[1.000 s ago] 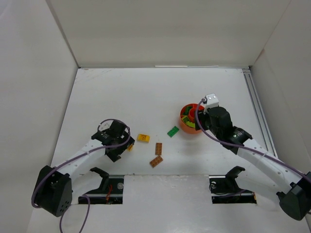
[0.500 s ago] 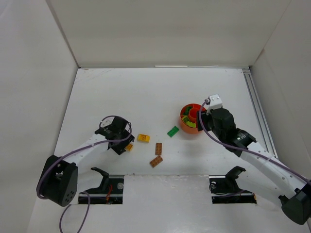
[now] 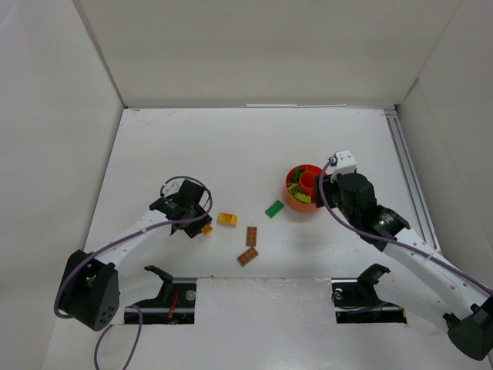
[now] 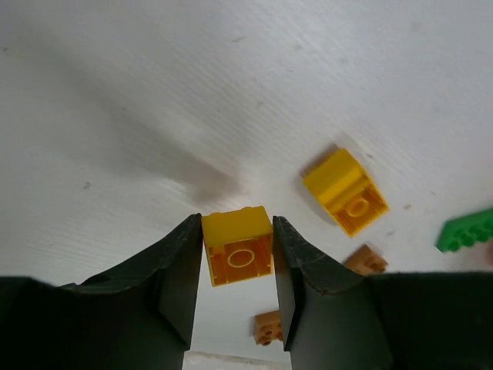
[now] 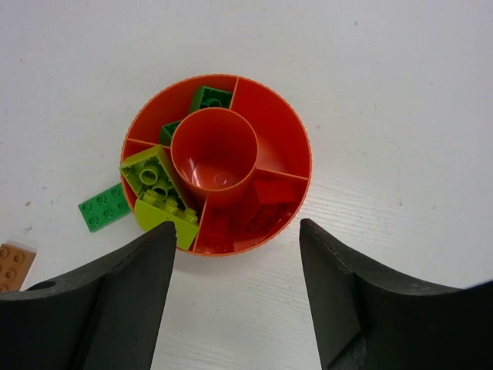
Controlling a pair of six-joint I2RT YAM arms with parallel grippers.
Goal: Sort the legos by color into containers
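My left gripper is shut on a small yellow brick, held between both fingers just above the table; from above it shows at the left gripper. A second yellow brick lies beyond it, with two brown bricks and a green brick further right. The orange-red bowl holds lime bricks, green bricks and red bricks in separate compartments. My right gripper hangs open at the bowl's right side, with nothing between its fingers.
White walls close the table at the back and both sides. A metal rail runs along the right edge. The green brick lies just left of the bowl, and a brown brick sits at the right wrist view's left edge.
The left gripper has closed on the small yellow brick and shifted slightly toward the back. The right gripper has drifted a little to the right beside the bowl, still open.
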